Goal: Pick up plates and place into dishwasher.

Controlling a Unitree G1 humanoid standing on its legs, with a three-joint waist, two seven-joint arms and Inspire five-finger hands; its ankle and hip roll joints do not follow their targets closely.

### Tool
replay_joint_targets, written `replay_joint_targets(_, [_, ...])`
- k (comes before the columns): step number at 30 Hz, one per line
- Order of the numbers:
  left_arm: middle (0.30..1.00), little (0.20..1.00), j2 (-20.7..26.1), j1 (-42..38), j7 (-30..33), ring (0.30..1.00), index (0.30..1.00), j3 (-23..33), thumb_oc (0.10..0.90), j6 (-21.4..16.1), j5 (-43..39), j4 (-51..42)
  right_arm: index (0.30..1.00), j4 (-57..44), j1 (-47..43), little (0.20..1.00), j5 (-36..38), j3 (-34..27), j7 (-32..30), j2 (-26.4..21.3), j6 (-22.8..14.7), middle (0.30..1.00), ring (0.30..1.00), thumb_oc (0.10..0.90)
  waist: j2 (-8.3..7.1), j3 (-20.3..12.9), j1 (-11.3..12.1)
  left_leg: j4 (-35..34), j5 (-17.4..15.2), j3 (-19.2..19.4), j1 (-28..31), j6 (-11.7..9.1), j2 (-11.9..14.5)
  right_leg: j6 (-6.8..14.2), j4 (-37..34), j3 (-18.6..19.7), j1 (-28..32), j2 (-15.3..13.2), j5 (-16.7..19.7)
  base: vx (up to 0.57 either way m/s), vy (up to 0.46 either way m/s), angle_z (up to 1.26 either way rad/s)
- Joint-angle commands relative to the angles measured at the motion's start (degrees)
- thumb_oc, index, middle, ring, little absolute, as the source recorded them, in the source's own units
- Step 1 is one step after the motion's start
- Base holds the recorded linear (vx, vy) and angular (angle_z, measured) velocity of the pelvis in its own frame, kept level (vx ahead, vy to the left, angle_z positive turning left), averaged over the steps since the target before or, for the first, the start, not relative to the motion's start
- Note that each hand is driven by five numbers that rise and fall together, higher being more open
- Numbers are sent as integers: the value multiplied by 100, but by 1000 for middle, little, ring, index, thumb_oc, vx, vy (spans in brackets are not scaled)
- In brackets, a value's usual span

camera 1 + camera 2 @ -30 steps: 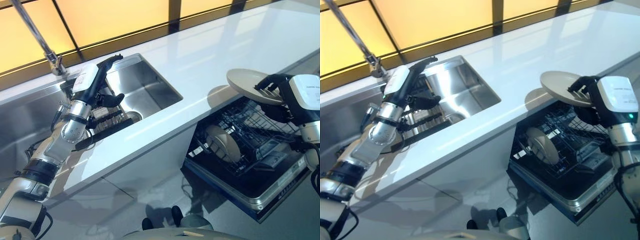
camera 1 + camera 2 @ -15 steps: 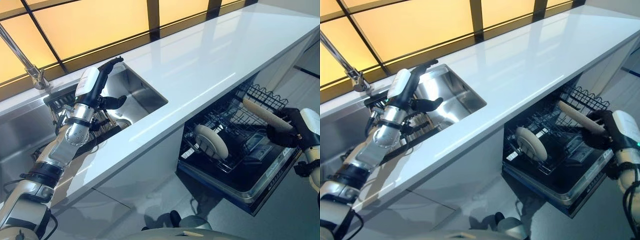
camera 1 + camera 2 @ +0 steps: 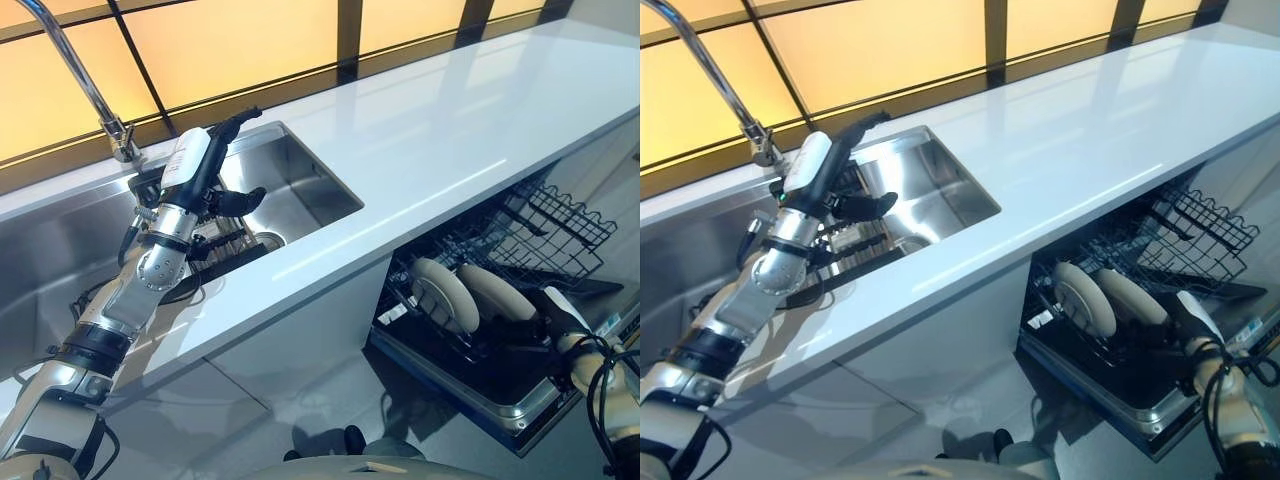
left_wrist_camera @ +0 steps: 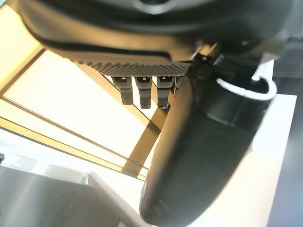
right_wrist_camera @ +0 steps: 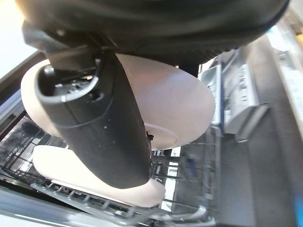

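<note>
Your right hand (image 3: 556, 312) down in dishwasher rack (image 3: 560, 215) — thumb and fingers clamped on cream plate (image 3: 497, 291), upright just beside second plate (image 3: 442, 292). Left hand (image 3: 222, 160) over sink (image 3: 300, 180), fingers straight, holding nothing.

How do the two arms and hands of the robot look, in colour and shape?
The left arm is silver-grey metal in rounded segments with black joint rings. The left hand is dark, with a white cover on its back. The right hand is dark too, its thumb rounded and matte black, with a white-covered part at the wrist.
</note>
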Motion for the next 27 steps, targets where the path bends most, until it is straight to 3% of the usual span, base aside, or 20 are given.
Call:
replay_joint_targets(1, [900, 900, 215, -832, 160, 900, 900, -94, 800, -345, -423, -315, 300, 588, -1040, 200, 18, 56, -525, -483, -106, 300, 300, 100, -79, -613, 235, 40, -823, -290, 117, 98, -169, 152, 56, -390, 242, 237, -530, -7, -29, 21])
replay_joint_targets(14, [900, 900, 538, -1228, -48, 900, 900, -320, 800, -363, -710, -556, 300, 1756, -1957, 200, -39, 557, -596, -557, 639, 300, 300, 100, -45, -526, 470, 40, -789, -500, 51, 94, -213, 144, 56, -557, 245, 198, -538, 5, -38, 12])
replay_joint_targets(22, [900, 900, 607, -1314, -80, 900, 900, -302, 800, -519, -821, -586, 300, 2035, -1988, 200, -158, 709, -144, -441, 898, 300, 300, 100, 5, -478, 507, 40, -764, -558, -1, 84, -224, 132, 56, -607, 220, 181, -564, 0, -21, 4])
replay_joint_targets(26, [900, 900, 608, -1273, -105, 900, 900, -295, 800, -516, -802, -700, 300, 2187, -1840, 200, -237, 683, -114, -351, 846, 300, 300, 100, 14, -473, 519, 40, -778, -558, 13, 90, -220, 130, 56, -623, 236, 181, -580, 0, 0, 0])
replay_joint_targets(27, [900, 900, 608, -1262, -103, 900, 900, -296, 800, -519, -800, -717, 408, 2181, -1810, 326, -235, 681, -120, -346, 878, 408, 408, 226, 14, -473, 519, 40, -779, -557, 13, 90, -220, 129, 56, -624, 237, 182, -582, 0, 0, 0])
